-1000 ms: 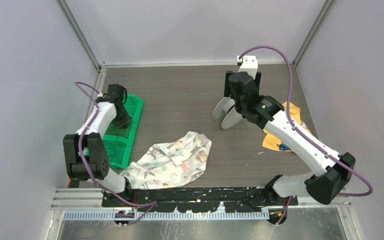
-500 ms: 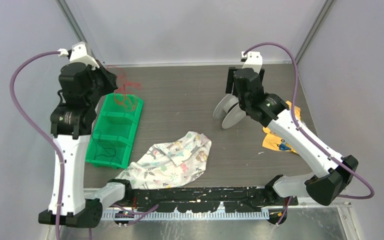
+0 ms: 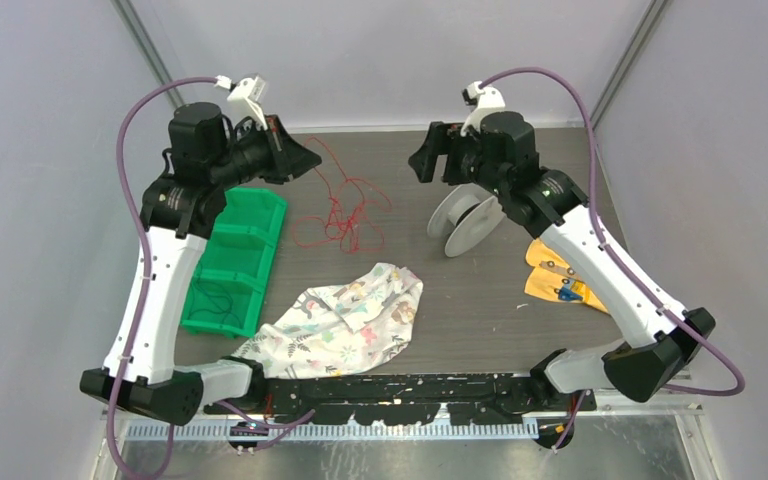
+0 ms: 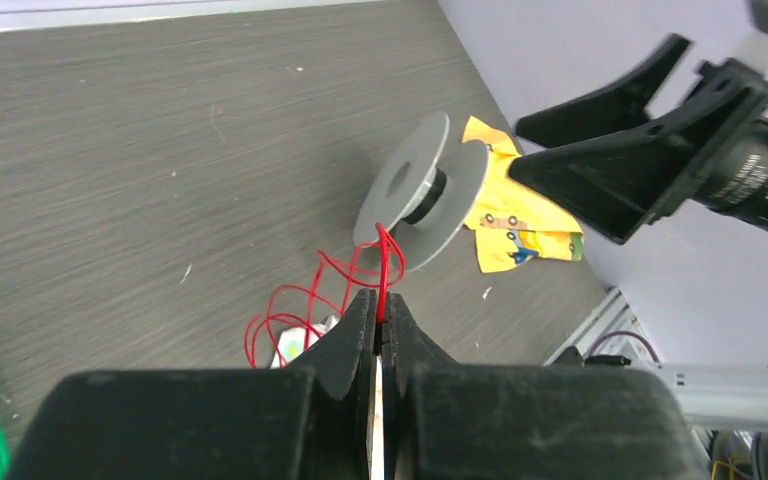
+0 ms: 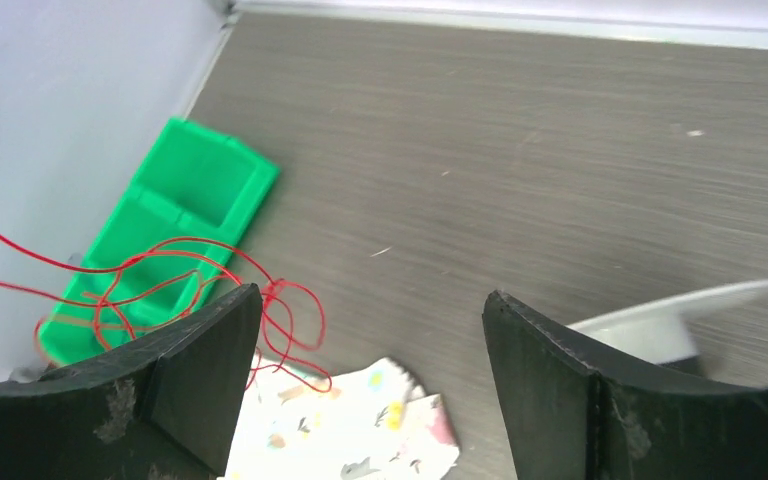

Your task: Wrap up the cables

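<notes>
Top external view: the red cable [image 3: 345,215] ran from the tip of the left gripper [image 3: 310,160] down in loose loops to a tangle over the desk [image 3: 480,300]. The tangle sat between the green bin [image 3: 270,240] and the grey spool [image 3: 465,222], just beyond the patterned cloth [image 3: 345,320]. Could not tell whether the lowest loops touched the desk.

Left wrist view: the left gripper [image 4: 378,305] had its jaws closed on one strand of the red cable [image 4: 385,265]. The strand rose as a short bend above the tips, with further loops hanging below. The spool [image 4: 410,190] stood tilted on its rim beyond, with no red cable seen on its core. A yellow flat item [image 4: 515,215] lay just behind it.

Right wrist view: the right gripper [image 5: 368,300] had its jaws spread wide with nothing between them. Cable loops [image 5: 190,265] showed past its left-hand finger, in front of the green bin [image 5: 200,190]. A corner of the cloth [image 5: 360,430] lay below, and a spool flange [image 5: 660,320] showed at the right.

Top external view: the right gripper [image 3: 430,150] was raised above and beyond the spool, facing the left gripper and well apart from the cable. The yellow item [image 3: 560,280] lay on the desk under the right arm.
</notes>
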